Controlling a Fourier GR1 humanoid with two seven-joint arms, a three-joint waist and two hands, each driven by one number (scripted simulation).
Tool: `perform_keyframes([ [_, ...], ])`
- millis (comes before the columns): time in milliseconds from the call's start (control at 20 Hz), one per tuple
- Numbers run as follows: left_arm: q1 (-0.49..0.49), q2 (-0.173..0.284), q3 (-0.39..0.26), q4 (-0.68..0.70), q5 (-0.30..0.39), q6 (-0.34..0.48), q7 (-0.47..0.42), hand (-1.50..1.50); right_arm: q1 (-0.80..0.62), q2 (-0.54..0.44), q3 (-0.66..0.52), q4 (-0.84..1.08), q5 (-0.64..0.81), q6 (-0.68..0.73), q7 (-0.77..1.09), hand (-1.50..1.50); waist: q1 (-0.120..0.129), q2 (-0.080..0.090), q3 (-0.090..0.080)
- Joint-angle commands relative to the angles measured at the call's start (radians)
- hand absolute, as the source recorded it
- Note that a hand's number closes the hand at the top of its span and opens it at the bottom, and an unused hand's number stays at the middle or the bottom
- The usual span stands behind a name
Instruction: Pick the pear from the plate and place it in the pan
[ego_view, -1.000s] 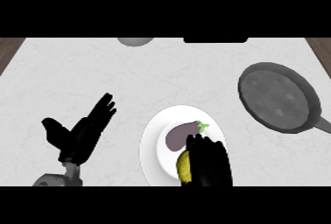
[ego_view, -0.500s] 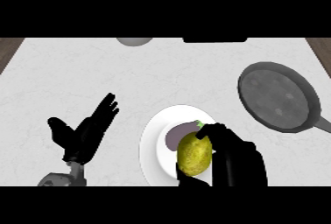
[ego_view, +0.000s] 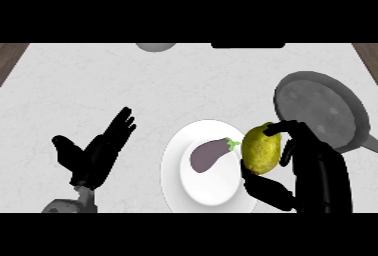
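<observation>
My right hand (ego_view: 314, 167) is shut on the yellow pear (ego_view: 261, 148), with fingers curled over its top and the thumb under it. The pear is held over the right rim of the white plate (ego_view: 184, 180). A purple eggplant (ego_view: 210, 153) with a green stem lies on the plate. The dark grey pan (ego_view: 319, 108) sits at the right, just beyond the pear, its handle running off toward the right edge. My left hand (ego_view: 92, 152) rests open at the left of the plate, fingers pointing up and right.
A grey round object (ego_view: 156, 47) sits at the counter's far edge, partly cut off. A dark rectangular thing (ego_view: 247, 45) lies beside it at the back. Wood shows at both far corners beyond the white counter.
My right hand has lifted the pear off the plate and carried it to the right, toward the pan. The eggplant is uncovered again. The left hand has stayed in place.
</observation>
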Motion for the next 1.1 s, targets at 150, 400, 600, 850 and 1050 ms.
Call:
perform_keyframes([
  [150,0.021,-0.011,0.001,-0.07,-0.008,0.013,0.042,0.0,0.003,-0.079,-0.186,0.263,-0.044,-0.17,-0.229,1.5,0.006,0.0,0.0],
  [400,0.009,-0.046,-0.015,0.0,-0.048,0.005,-0.013,0.0,-0.123,-0.112,-0.329,0.39,-0.096,-0.2,-0.312,1.5,0.003,-0.001,-0.001],
  [600,-0.016,-0.011,0.014,0.018,-0.015,-0.031,0.003,0.0,-0.222,-0.16,-0.491,0.692,-0.138,-0.422,-0.451,1.5,0.016,0.005,0.001],
  [850,-0.049,0.024,0.073,0.034,0.027,-0.072,0.022,0.0,-0.361,-0.207,-0.611,0.977,-0.259,-0.529,-0.604,1.5,0.019,0.007,0.001],
  [1050,-0.002,-0.012,0.036,0.013,-0.009,-0.05,-0.003,0.0,-0.392,-0.259,-0.688,1.187,-0.39,-0.606,-0.835,1.5,0.019,0.007,0.001],
])
